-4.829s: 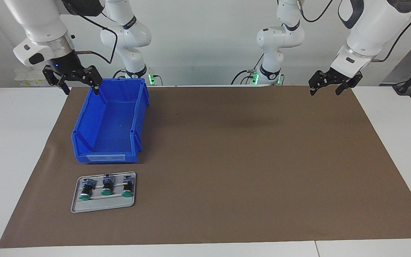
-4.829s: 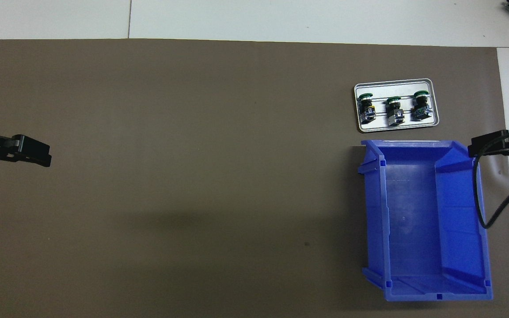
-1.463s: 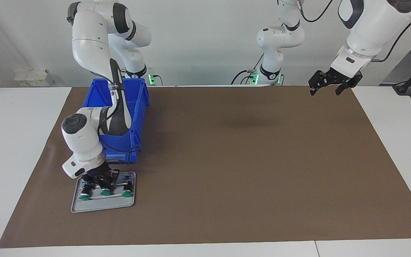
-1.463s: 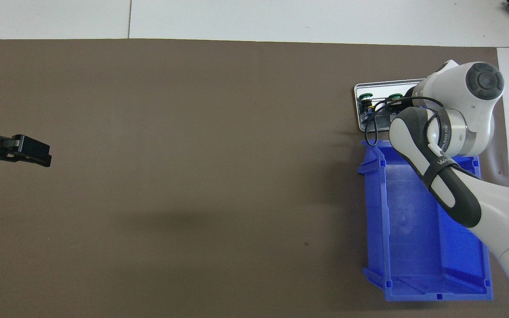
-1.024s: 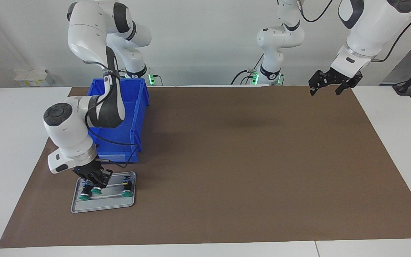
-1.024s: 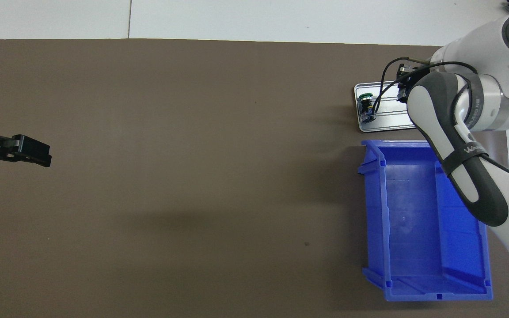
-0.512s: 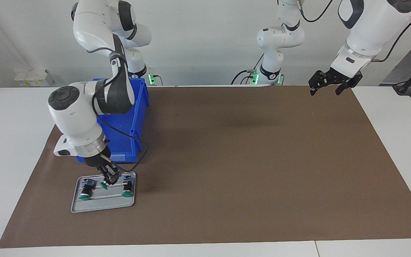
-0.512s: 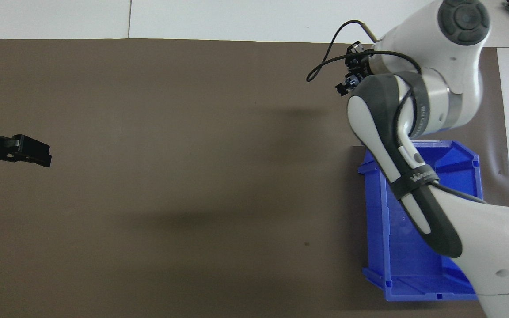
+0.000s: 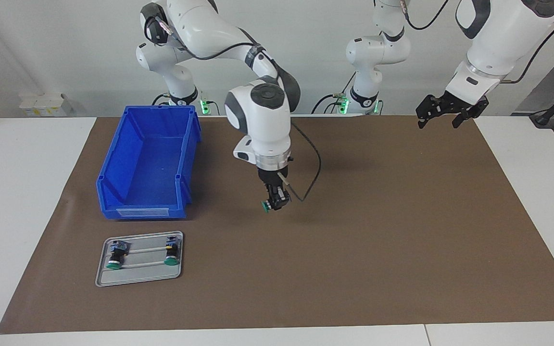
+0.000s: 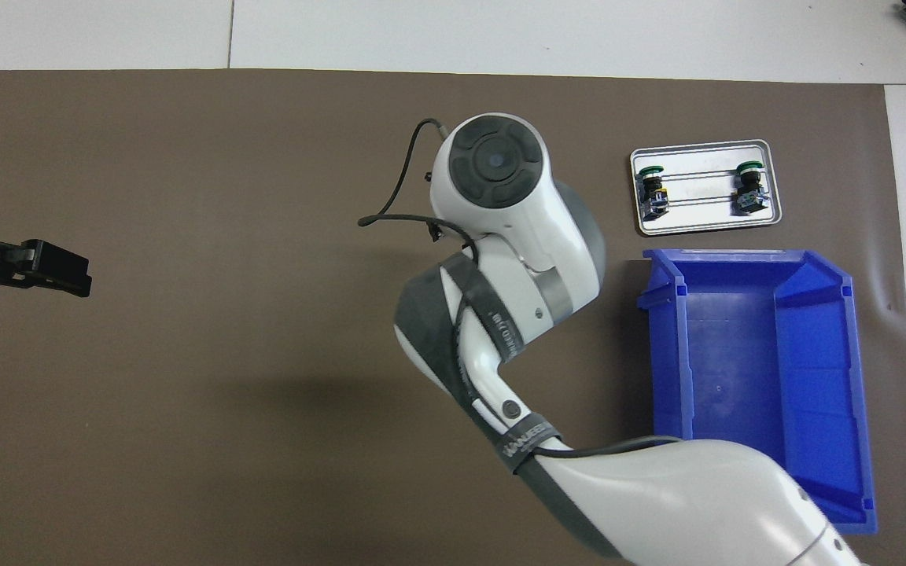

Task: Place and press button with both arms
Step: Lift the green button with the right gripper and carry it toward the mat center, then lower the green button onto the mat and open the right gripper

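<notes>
Carrying a green-capped button (image 9: 266,206) over the middle of the brown mat (image 9: 378,230), the right gripper (image 9: 274,203) has its jaws clamped on it.
Two more buttons (image 9: 113,254) lie on the grey tray (image 9: 137,276), beside the blue bin (image 9: 149,163). The left gripper (image 9: 443,115) waits over the mat's edge at the left arm's end, jaws apart.
</notes>
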Available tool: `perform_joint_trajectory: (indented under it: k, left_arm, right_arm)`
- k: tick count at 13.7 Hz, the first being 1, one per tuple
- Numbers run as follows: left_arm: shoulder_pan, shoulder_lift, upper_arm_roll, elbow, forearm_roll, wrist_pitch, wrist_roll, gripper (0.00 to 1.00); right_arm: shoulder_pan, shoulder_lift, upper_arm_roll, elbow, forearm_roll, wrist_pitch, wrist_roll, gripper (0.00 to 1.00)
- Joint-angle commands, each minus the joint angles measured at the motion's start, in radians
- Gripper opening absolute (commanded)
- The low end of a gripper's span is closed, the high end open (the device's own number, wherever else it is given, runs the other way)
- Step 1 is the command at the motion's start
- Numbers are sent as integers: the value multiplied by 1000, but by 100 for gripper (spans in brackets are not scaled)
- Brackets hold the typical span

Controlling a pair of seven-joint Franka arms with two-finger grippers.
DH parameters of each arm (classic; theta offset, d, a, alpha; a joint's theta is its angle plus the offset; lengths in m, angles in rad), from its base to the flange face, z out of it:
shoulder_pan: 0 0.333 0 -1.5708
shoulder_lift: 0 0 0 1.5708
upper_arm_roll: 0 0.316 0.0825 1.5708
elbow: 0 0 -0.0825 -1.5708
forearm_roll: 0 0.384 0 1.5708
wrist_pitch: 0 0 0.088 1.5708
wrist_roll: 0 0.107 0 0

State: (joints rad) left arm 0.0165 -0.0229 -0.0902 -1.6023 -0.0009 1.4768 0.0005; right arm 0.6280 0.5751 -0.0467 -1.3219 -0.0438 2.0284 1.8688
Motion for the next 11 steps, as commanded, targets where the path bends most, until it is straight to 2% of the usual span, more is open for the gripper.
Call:
perform_joint_trajectory:
  k: [1,3,7,11]
  left_arm:
    - [2,-12,-3,-11,18,-10,-5,100]
    - [2,-12,-3,-11,19,-10,-5,100]
    - [2,-12,-3,-11,18,-10,-5,100]
    - [2,-12,-3,-11,18,-10,-5,100]
  right_arm:
    - [71,93,-7,29,-33,76,155,0]
    - [116,118,-5,36,-51,98,257,0]
    - [133,118,-2,29,-54,141,360,0]
    - [134,123,-2,-2,-60,181,377,0]
